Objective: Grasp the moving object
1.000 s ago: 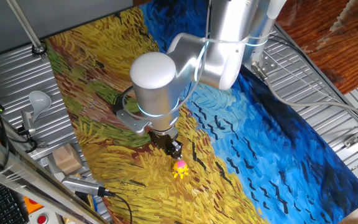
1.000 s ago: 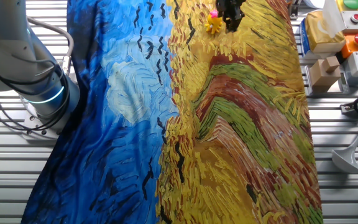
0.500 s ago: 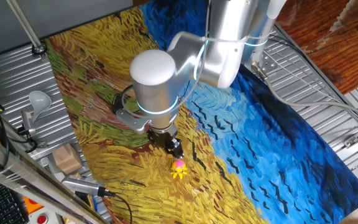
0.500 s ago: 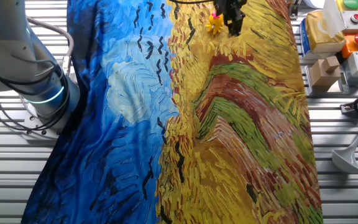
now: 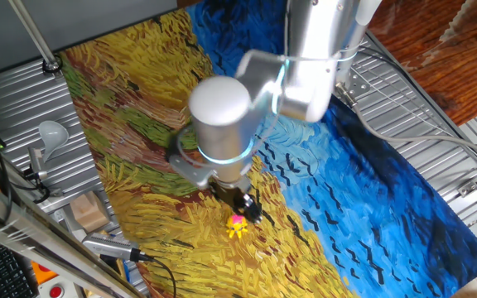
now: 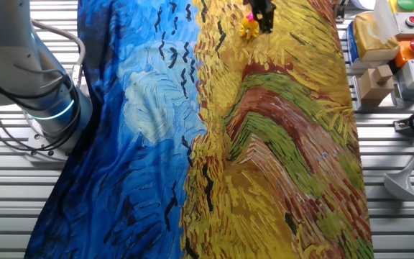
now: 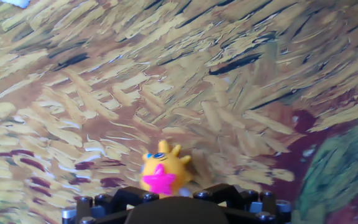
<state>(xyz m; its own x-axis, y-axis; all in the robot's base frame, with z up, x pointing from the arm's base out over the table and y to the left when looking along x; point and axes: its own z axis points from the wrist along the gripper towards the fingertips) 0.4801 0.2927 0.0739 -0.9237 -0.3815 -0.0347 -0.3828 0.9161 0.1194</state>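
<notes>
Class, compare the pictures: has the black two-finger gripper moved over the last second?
Yes. The black two-finger gripper has shifted rightward across the painted cloth, closing in on the tiny pink-and-yellow toy.

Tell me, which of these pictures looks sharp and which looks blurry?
In the hand view the toy and the painted cloth look soft, with stretched brush strokes near the edges. In one fixed view the arm's white joint and the gripper are smeared by motion blur. The other fixed view is crisp, though the toy is tiny.

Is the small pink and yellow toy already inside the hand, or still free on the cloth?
Free: the toy sits on the painted cloth beside the hand.
</notes>
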